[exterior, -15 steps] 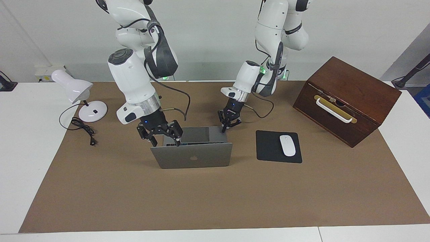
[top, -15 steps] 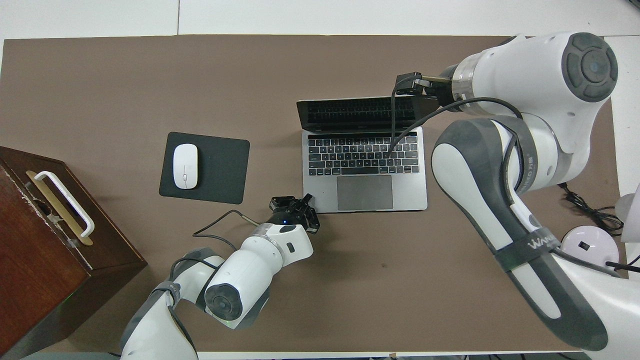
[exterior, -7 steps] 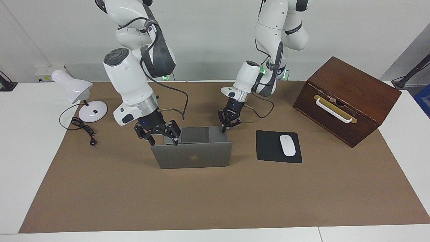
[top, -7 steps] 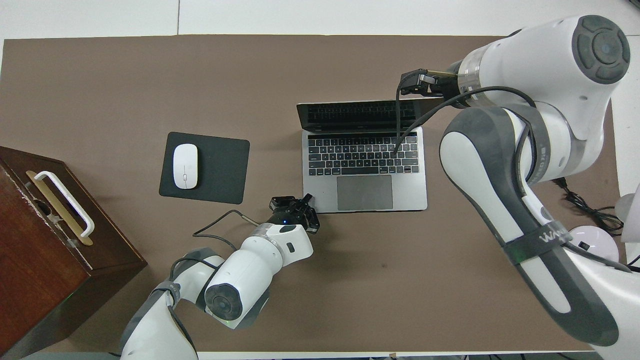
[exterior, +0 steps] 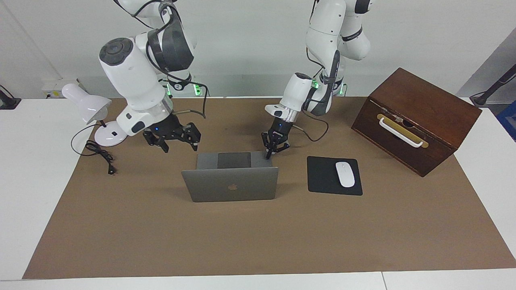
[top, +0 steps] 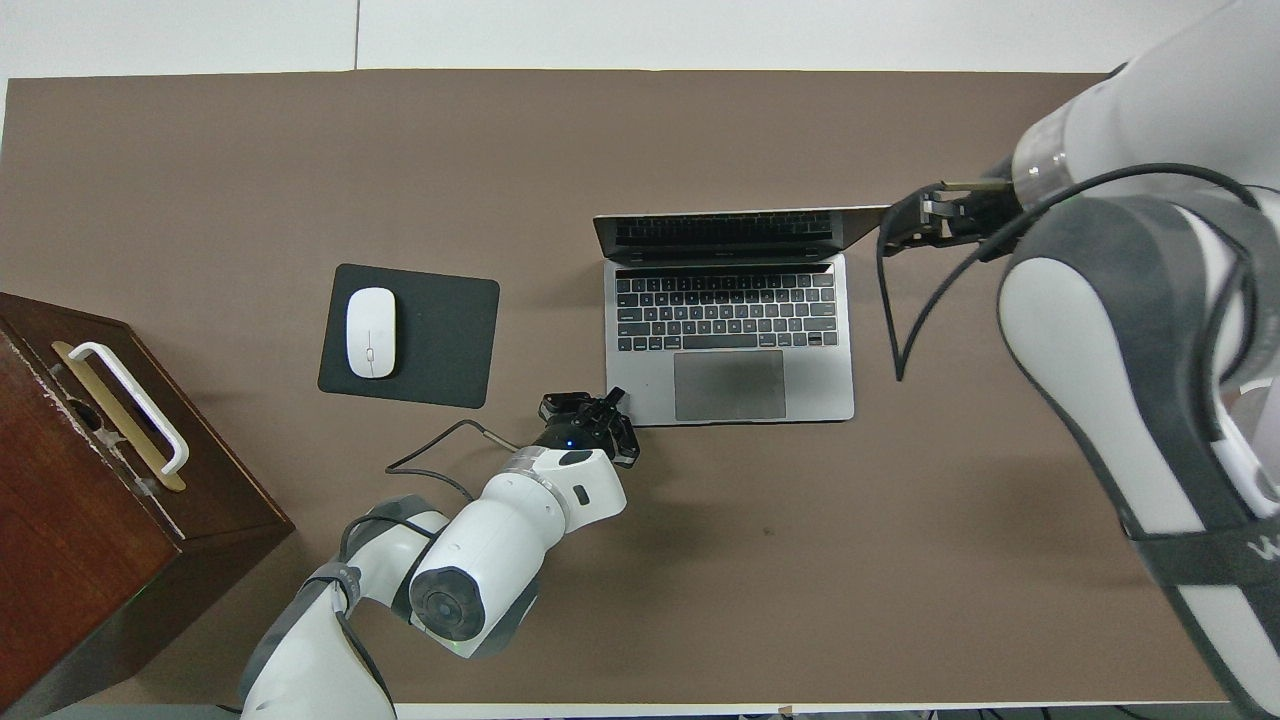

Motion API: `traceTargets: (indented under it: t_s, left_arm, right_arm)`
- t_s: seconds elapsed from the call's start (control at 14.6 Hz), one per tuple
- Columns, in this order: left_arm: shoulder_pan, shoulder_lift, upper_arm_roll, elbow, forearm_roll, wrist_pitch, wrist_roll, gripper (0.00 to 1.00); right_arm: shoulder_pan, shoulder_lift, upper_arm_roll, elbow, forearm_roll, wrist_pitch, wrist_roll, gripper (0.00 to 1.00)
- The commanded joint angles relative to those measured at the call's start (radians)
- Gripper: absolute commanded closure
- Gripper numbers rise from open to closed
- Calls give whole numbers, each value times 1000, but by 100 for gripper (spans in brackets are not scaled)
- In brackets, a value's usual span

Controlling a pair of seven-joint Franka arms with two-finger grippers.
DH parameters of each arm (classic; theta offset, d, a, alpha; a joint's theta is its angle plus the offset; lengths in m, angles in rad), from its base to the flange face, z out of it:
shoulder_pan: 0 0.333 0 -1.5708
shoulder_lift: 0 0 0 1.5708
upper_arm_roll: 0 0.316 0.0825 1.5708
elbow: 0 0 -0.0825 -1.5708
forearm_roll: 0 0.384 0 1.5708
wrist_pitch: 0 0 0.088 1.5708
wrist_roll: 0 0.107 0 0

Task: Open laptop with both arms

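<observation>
Silver-grey aluminium laptop (exterior: pixel 230 186) stood open at the frame's centre on the brown worktop (exterior: pixel 121 225). My left hand (exterior: pixel 269 152), fingertips together and holding nothing, pressed its deck corner. My right hand (exterior: pixel 172 137) hung clear at centre-left, spread and empty. Lifting my left hand carelessly could jolt the base and drop the lid.

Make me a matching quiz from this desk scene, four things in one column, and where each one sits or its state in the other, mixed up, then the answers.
Things:
1. laptop
2. white mouse
3. left gripper
4. wooden box

Places or states:
A. on the black mouse pad
B. lid raised, keyboard showing
C. at the left arm's end of the table, white handle on its side
D. shut, tips on the laptop's deck corner

Pairs: 1-B, 2-A, 3-D, 4-C
</observation>
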Motion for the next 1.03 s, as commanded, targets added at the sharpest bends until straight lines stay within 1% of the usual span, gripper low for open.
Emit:
traceTargets:
  t_s: [0.0,0.07,0.21,0.34,0.62,0.75,0.96]
  left_arm:
    - [-15,74,12,41,-15,14,-11,100]
    - [-13,74,12,41,-15,14,-11,100]
    - [-13,72,12,41,-15,14,-25,100]
    - [-18,74,12,41,-17,14,-57,100]
    - [-18,66,12,63,-17,11,-89,100]
    - [-12,63,12,66,-15,9,-97,100]
    - [-4,54,12,84,-17,-44,-97,100]
  right_arm:
    - [-82,-101,10,-54,-47,-95,-147,1]
    - [-117,-117,10,-55,-52,-124,-201,1]
    - [-166,-138,10,-57,-78,-142,-296,0]
    - [-194,-143,10,-66,-104,-146,-350,0]
    - [-206,-143,10,-68,-136,-127,-367,0]
    - [-219,-143,10,-80,-136,-94,-369,0]
    - [-219,-144,10,-88,-132,-77,-358,0]
